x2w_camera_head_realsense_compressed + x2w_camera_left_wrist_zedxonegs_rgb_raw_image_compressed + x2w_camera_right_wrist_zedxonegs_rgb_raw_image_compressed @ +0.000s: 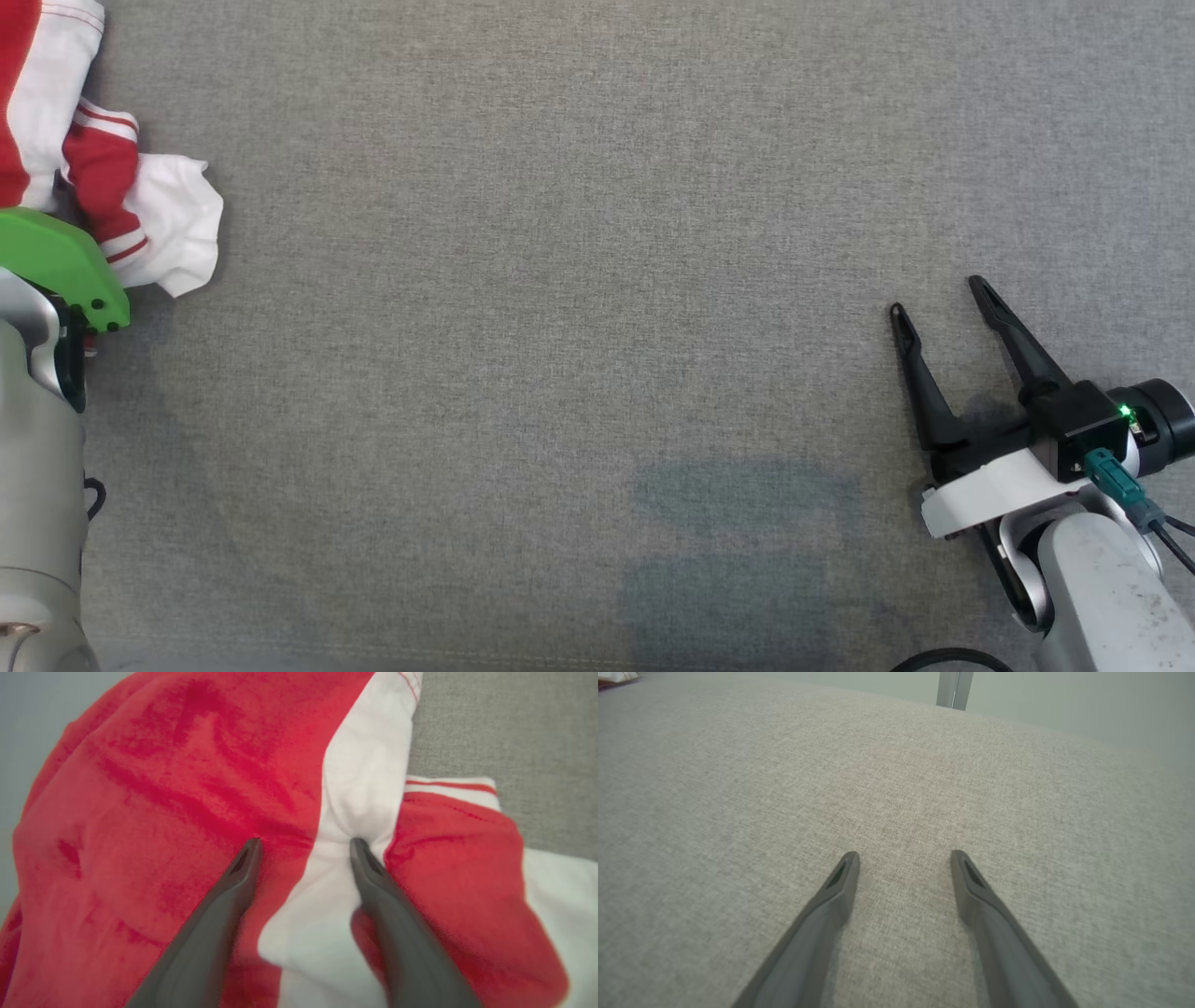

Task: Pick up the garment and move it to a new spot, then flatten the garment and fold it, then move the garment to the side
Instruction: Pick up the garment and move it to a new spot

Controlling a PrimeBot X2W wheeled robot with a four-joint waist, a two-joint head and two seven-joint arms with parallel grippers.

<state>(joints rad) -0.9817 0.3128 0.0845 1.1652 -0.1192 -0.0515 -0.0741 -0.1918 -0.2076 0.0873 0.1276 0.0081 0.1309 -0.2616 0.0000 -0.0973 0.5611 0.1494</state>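
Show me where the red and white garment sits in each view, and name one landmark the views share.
Head view: garment bunched at the upper left edge, beside the green arm cover.
Left wrist view: garment across most of the picture, under the open left tool.
Right wrist view: garment a sliver in the top left corner.
Shared landmark: the grey fabric surface.

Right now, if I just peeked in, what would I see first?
The bright red-and-white garment, bunched up at the left edge of the grey cloth surface, jumps out first. The left gripper is open right over it, with its tips at the cloth. The right gripper is open too, over bare surface at the lower right.
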